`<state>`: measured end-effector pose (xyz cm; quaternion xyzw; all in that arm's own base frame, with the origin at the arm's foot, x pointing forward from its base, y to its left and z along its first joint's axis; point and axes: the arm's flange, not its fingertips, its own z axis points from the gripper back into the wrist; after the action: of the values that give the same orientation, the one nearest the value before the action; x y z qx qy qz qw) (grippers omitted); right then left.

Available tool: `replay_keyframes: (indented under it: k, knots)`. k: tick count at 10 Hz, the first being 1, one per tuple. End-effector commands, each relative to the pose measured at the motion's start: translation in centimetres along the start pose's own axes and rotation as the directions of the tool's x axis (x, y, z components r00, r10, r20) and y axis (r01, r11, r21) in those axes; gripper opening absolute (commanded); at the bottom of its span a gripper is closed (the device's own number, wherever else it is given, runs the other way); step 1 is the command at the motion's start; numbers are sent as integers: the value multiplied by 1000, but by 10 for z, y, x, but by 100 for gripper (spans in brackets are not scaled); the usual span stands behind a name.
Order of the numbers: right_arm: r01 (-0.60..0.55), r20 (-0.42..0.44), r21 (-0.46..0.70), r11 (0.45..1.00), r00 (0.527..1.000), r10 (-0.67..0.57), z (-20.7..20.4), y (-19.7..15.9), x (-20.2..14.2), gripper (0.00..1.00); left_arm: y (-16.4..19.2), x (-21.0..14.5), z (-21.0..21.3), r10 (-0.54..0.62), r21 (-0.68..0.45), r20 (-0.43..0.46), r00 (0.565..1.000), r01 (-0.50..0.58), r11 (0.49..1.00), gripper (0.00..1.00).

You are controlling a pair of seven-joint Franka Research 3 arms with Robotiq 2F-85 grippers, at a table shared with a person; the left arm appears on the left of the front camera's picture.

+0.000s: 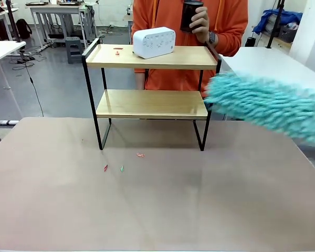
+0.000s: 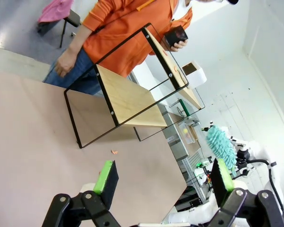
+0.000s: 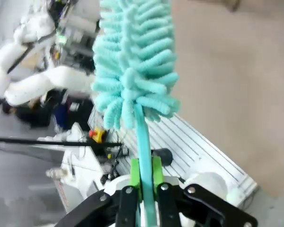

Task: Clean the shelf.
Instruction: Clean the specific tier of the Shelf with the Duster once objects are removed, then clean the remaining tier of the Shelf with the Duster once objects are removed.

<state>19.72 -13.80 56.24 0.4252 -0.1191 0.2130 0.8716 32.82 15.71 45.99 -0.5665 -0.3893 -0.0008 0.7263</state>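
The shelf stands at the far middle of the table, two wooden boards in a black frame. On its top board sit a white box-like device and a small red scrap. A fluffy teal duster reaches in from the right, its tip beside the lower board's right end. My right gripper is shut on the duster's teal handle, below the duster head. My left gripper hangs open and empty above the table, facing the shelf. Far beyond it the duster shows.
A person in an orange top stands behind the shelf, holding a dark cup above the top board. Small coloured scraps lie on the brown tabletop in front of the shelf. A white table stands at the right.
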Motion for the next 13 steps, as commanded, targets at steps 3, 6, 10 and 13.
replay_keyframes:
  k: [3,6,10,13]
  knots:
    - [325,355,-168,931,901,-250,-12,-54,-17,12,-3,1,-1,9,-11,5,1000,-9,1000,100]
    - [163,205,-79,983,968,-144,26,-31,-41,12,-3,1,-1,9,-11,5,1000,-9,1000,100]
    - [163,205,-79,983,968,-144,26,-31,-41,12,-3,1,-1,9,-11,5,1000,-9,1000,100]
    - [163,205,-79,983,968,-144,26,-31,-41,12,-3,1,-1,9,-11,5,1000,-9,1000,100]
